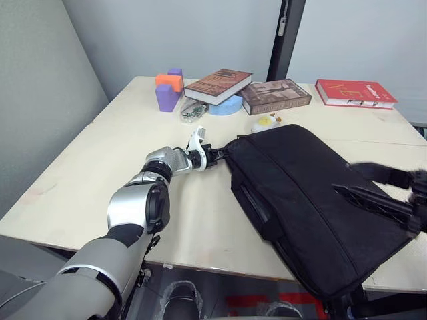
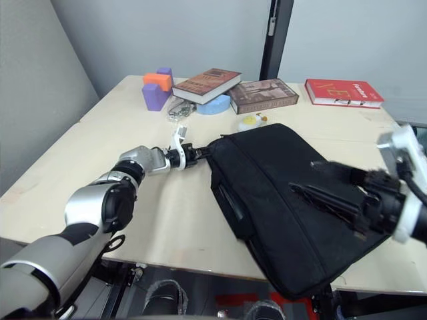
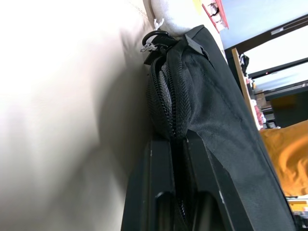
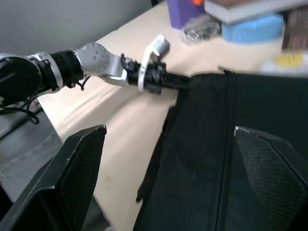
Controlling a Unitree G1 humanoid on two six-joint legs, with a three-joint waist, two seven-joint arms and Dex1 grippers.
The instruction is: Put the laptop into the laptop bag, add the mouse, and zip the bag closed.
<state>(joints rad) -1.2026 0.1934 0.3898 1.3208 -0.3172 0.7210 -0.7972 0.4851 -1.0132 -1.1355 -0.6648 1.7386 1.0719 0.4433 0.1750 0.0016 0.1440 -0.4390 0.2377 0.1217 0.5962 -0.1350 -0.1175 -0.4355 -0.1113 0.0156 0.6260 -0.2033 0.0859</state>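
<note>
With my left gripper point(image 1: 219, 155) pinched on the left corner of the laptop bag point(image 1: 300, 193), right at the zipper point(image 3: 169, 96), I judge I'm in the zipping step. Its two fingers look closed on the fabric edge there. The right gripper point(image 4: 168, 178) hangs over the bag's near right side with its fingers spread wide, holding nothing. The bag lies flat on the table point(image 1: 100, 167), bulging, its near end over the table's near edge. To do this well I'd press the right gripper down on the bag to anchor it, then pull along the zipper line, not upward. A plush toy point(image 1: 265, 123) sits just beyond the bag; books point(image 1: 218, 85) lie farther off.
</note>
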